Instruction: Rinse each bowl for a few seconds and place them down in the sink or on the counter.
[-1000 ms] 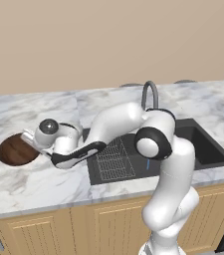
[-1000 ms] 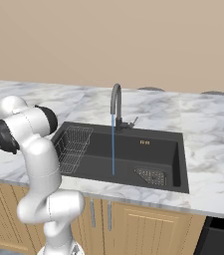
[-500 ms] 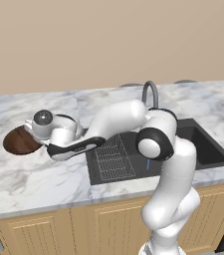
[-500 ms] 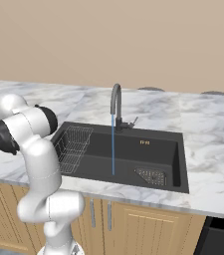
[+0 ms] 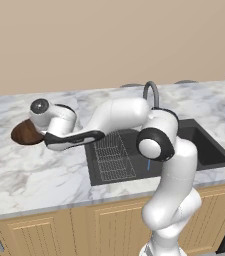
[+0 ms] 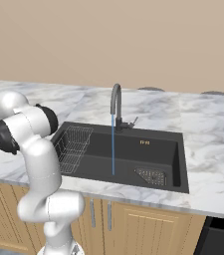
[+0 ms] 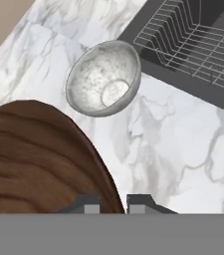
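While the arm is stretched out toward nine o'clock over the counter (image 5: 39,175), the rim of the dark brown bowl (image 7: 34,159) is pinched between the nearly closed tips of the gripper (image 7: 112,202). In the hand view that bowl is seen at about eight o'clock, its rim running down between the two tips. The white-grey speckled bowl (image 7: 103,78) is set on the marble at about twelve o'clock, apart from the brown one and just beside the sink (image 7: 193,74) edge. A wire rack (image 6: 73,144) is seen in the basin's near end, and a thin blue stream is shown falling from the faucet (image 6: 115,102).
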